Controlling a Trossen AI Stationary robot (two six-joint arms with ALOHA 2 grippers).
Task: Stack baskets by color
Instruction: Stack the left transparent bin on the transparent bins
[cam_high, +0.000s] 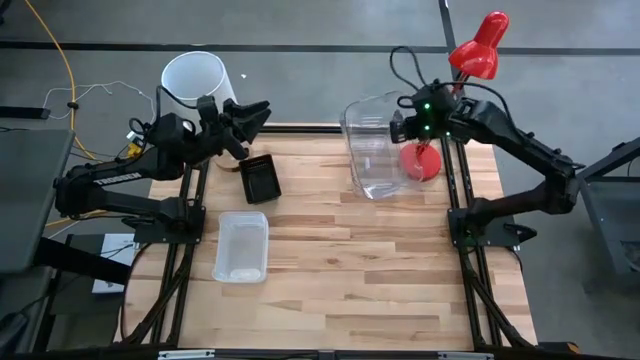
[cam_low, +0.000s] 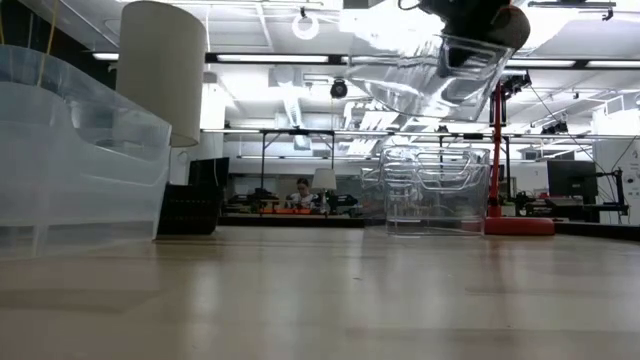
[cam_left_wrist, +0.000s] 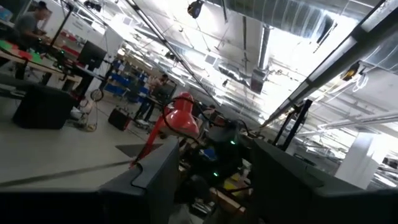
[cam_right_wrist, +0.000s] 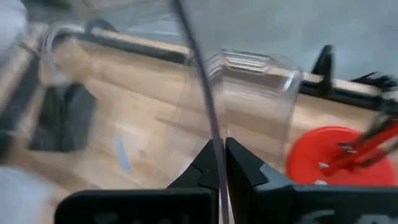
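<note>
My right gripper is shut on a clear basket, which hangs tilted in the air at the table's far right. Below it, another clear basket stands on its bottom on the table. A small black basket sits at the far left of the tabletop. A frosted white basket sits nearer the front, open side up. My left gripper is open and raised above the table's far left edge, beyond the black basket, with nothing between its fingers. My right gripper pinches a thin side wall of the clear basket between its two fingers, at the wall's rim. The fingers slant downward from the table's right. The basket is lifted clear and tilted, above the clear basket that stands on the table.
A red desk lamp with a round base stands just right of the clear baskets. A tall white cylinder lampshade stands off the far left corner. The near half of the wooden table is bare wood except for the frosted white basket.
</note>
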